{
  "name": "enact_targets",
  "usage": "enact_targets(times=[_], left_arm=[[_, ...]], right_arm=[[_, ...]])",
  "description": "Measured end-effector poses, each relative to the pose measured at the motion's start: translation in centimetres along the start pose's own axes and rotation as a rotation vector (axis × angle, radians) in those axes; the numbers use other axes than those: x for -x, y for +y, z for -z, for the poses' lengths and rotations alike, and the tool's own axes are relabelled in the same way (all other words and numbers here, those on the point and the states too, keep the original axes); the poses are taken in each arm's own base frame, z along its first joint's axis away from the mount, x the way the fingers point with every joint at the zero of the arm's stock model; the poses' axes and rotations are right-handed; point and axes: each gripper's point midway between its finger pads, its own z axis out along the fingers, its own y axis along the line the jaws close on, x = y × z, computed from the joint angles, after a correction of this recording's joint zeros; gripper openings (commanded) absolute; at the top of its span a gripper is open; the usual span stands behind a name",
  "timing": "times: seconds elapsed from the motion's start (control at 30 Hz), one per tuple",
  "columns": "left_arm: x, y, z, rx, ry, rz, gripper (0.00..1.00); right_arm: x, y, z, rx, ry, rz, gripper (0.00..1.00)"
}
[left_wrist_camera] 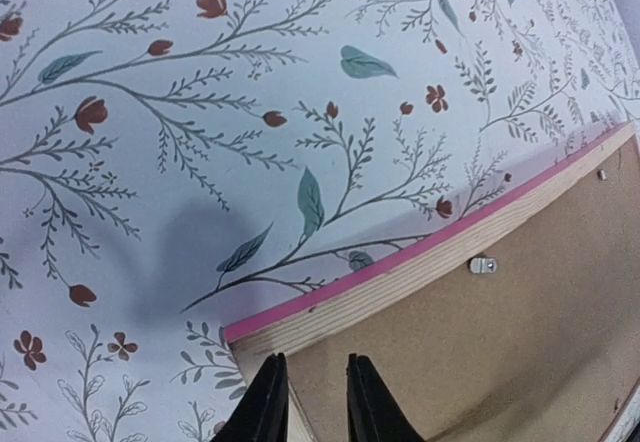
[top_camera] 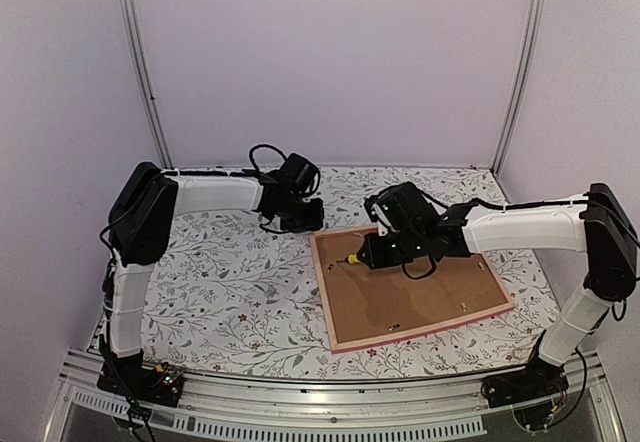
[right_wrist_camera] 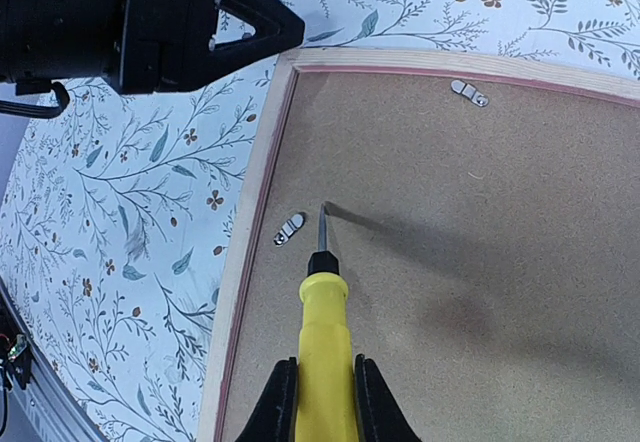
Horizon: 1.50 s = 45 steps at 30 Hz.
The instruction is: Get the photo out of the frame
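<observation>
The frame (top_camera: 322, 292) lies face down on the table, its pink edge and pale wooden rail (left_wrist_camera: 400, 272) around a brown backing board (top_camera: 420, 292). The photo is hidden under that board. My right gripper (right_wrist_camera: 325, 392) is shut on a yellow screwdriver (right_wrist_camera: 325, 332). Its tip rests on the board beside a small metal clip (right_wrist_camera: 289, 229) near the left rail. My left gripper (left_wrist_camera: 310, 387) hovers over the frame's far left corner. Its jaws stand a little apart with nothing between them.
The table wears a floral cloth (top_camera: 230, 282). More metal clips (right_wrist_camera: 469, 93) sit along the backing board's edges, one near the far rail (left_wrist_camera: 483, 264). The left gripper (right_wrist_camera: 290, 30) shows black at the top of the right wrist view. Lilac walls close the back and sides.
</observation>
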Motion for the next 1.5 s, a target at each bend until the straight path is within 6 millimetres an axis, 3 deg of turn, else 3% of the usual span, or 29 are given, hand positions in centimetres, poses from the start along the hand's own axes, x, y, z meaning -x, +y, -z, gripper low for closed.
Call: enact_targets(times=[0.17,0.4,0.73,1.0,1.27,1.5], left_arm=[[2.1,-1.5,1.0,-0.041,-0.044,-0.016,0.29],[2.2,-1.4,2.2,-0.07,-0.036,0.0,0.43],[3.1,-2.6,8.8,-0.255,-0.082,0.104,0.61],[1.8,-4.0,11.1,-0.444,-0.085,0.183,0.77],[0.7,-5.5,12.6,-0.661,-0.072,0.274,0.83],[0.7,-6.5,14.3,-0.838,-0.083,0.357,0.81]], right_arm=[[0.0,-0.3,0.3,-0.015,-0.001,0.0,0.0],[0.5,-0.5,1.1,-0.028,-0.018,-0.001,0.0],[2.7,0.1,3.7,0.005,-0.094,-0.016,0.0],[5.9,0.4,6.0,0.105,-0.175,-0.081,0.0],[8.3,1.5,8.1,0.274,-0.228,-0.157,0.0],[9.9,2.7,9.7,0.414,-0.251,-0.223,0.0]])
